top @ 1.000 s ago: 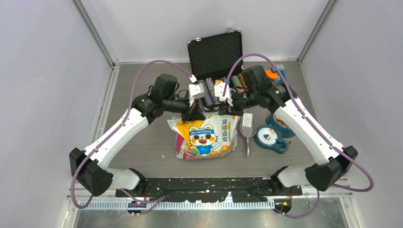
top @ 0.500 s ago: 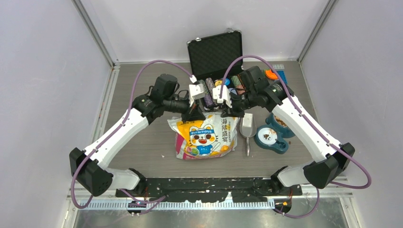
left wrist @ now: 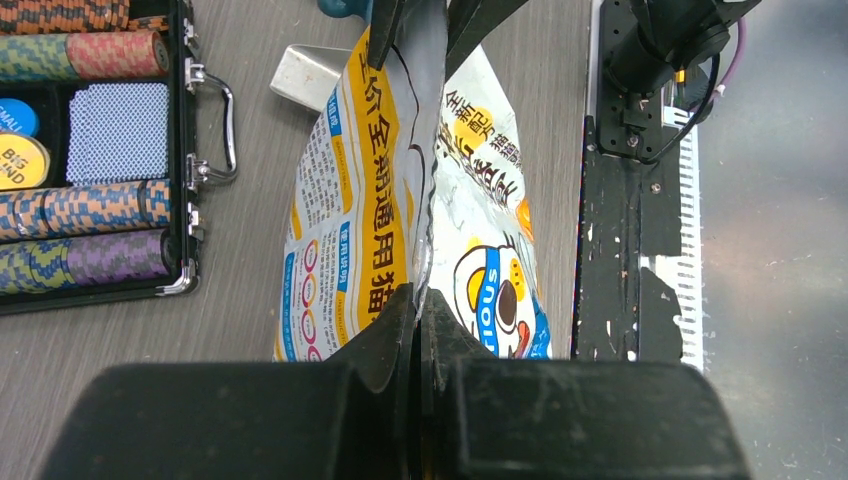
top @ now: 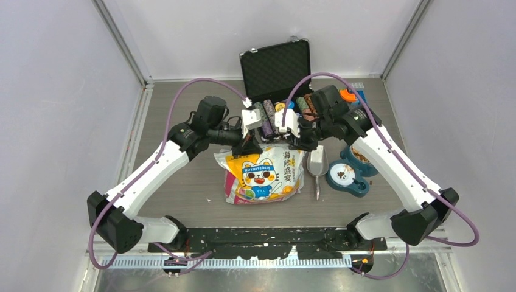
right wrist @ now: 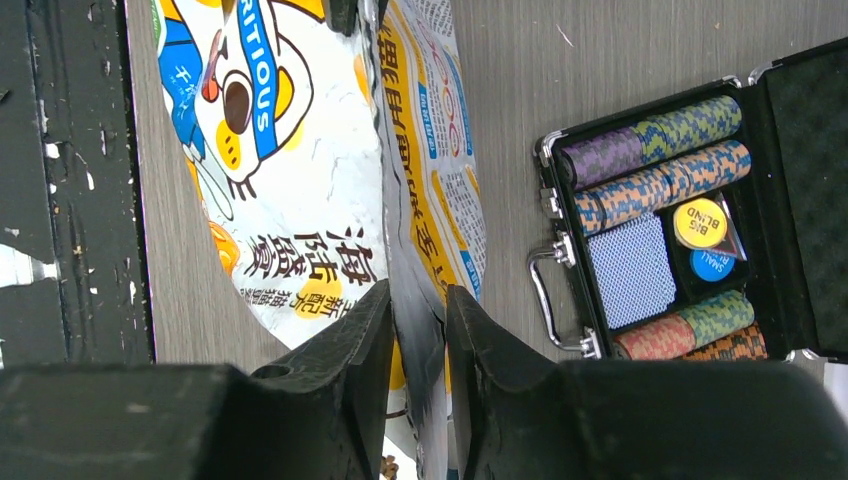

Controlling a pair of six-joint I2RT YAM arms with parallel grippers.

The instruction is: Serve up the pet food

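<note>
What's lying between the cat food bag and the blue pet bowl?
A metal scoop lies there, its handle toward the near side; the top view shows it.

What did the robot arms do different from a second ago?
The right gripper let its jaws come apart around the top edge of the cat-picture bag, which it was pinching before. The arm itself hardly shifted. The left gripper stays shut on that same edge. The bag, scoop, bowls and chip case haven't moved.

White arms (top: 152,167) have black joints (top: 210,111), purple cables (top: 207,79), black left tool (left wrist: 415,300), right tool (right wrist: 418,297).
</note>
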